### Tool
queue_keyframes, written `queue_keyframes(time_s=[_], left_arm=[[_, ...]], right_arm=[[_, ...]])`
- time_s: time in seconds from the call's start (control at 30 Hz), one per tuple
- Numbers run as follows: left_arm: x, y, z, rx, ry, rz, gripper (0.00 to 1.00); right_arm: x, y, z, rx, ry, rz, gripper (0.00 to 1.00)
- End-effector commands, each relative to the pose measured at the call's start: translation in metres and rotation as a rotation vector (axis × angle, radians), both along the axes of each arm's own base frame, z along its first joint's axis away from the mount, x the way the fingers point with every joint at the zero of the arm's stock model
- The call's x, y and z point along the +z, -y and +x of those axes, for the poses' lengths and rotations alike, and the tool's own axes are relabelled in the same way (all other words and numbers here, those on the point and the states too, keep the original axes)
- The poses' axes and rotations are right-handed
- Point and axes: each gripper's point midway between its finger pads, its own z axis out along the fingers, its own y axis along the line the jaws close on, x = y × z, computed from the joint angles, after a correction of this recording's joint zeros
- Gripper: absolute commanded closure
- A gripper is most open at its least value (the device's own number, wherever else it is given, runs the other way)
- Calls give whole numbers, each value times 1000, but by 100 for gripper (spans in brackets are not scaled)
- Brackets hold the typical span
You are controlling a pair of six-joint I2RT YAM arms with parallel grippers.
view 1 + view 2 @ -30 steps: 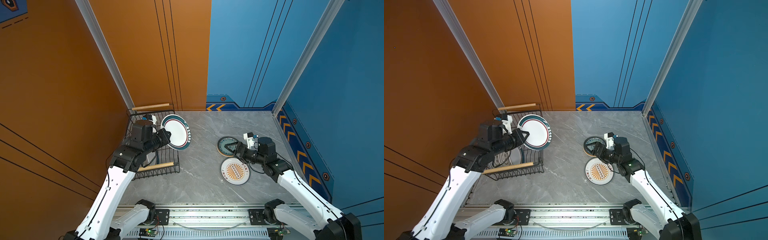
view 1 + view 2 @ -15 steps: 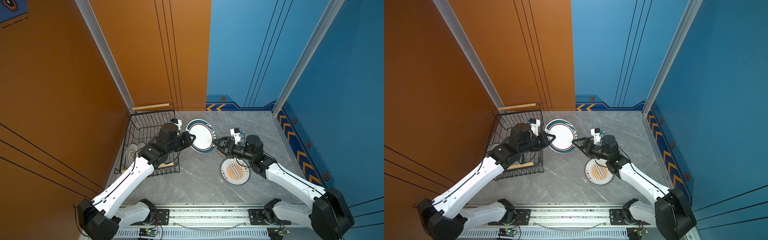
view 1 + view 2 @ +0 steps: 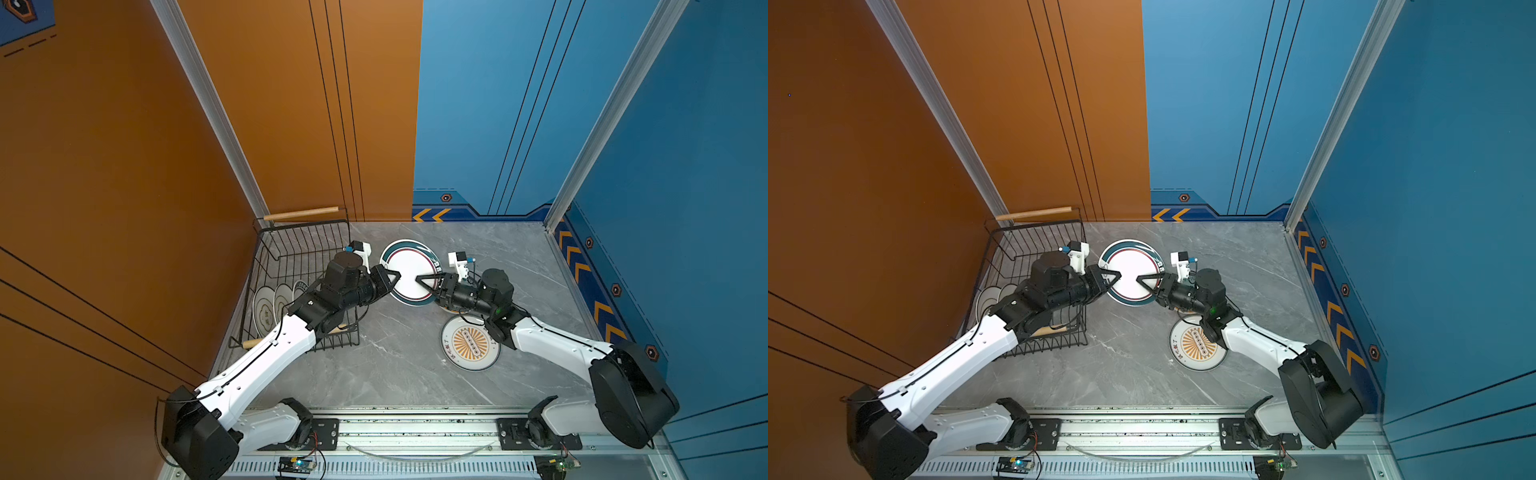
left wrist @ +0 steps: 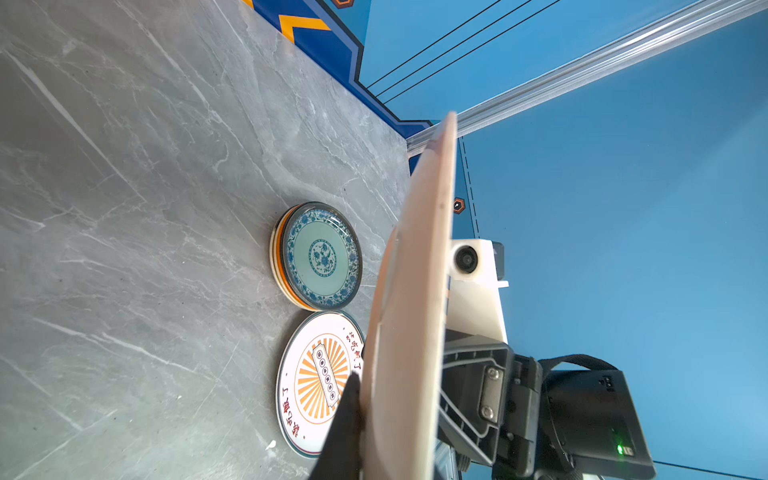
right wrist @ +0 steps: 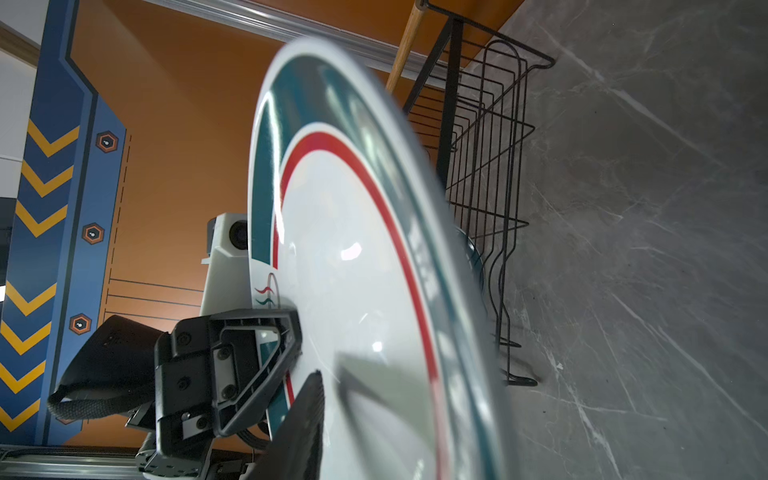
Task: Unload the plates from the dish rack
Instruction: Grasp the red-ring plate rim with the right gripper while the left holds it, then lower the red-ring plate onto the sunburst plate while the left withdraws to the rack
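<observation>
A large white plate (image 3: 409, 274) (image 3: 1129, 270) with a teal rim and a red ring hangs a little tilted above the grey table, between the two arms. My left gripper (image 3: 392, 276) (image 3: 1115, 276) is shut on its left edge; in the left wrist view the plate (image 4: 415, 291) shows edge-on. My right gripper (image 3: 422, 277) (image 3: 1140, 278) is closing on its right edge. One of its fingers (image 5: 307, 407) is over the plate's upper face (image 5: 365, 291); the other is hidden. The black wire dish rack (image 3: 291, 249) (image 3: 1025, 245) at the left holds several upright white plates (image 3: 266, 307) (image 3: 990, 297).
A white plate with an orange sunburst (image 3: 469, 341) (image 4: 316, 386) lies flat under the right arm. Beside it is a stack of small plates topped by a teal-patterned one (image 4: 320, 255). The rack stands against the orange wall, with its wooden handle (image 3: 301, 215) at the back.
The left arm carried the plate out of the rack and rightwards to the middle. The right gripper came over from the small stack and is closing its open jaws on the plate's right edge.
</observation>
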Motion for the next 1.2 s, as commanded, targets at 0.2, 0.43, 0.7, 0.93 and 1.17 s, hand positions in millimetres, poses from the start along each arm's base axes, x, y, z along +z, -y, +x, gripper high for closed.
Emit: queue_keyframes(time_s=[0.2,0.43,0.7,0.93,1.17], left_arm=[[-12,12,1,-47,-1,-25,78],[-11,8,-2,-64,10,8,44],[7,-42,-13,-14,33,218,30],[0,-118,-23,151,-22,427,0],[-24,-176,-40,301,-121,619,2]], right_arm=[[21,-6,-6,46,61,92,89],[23,4,-2,43,64,79,94],[-8,58,2,-62,37,-260,96],[-40,145,-17,-219,-52,-610,95],[-80,194,-43,-299,-195,-734,96]])
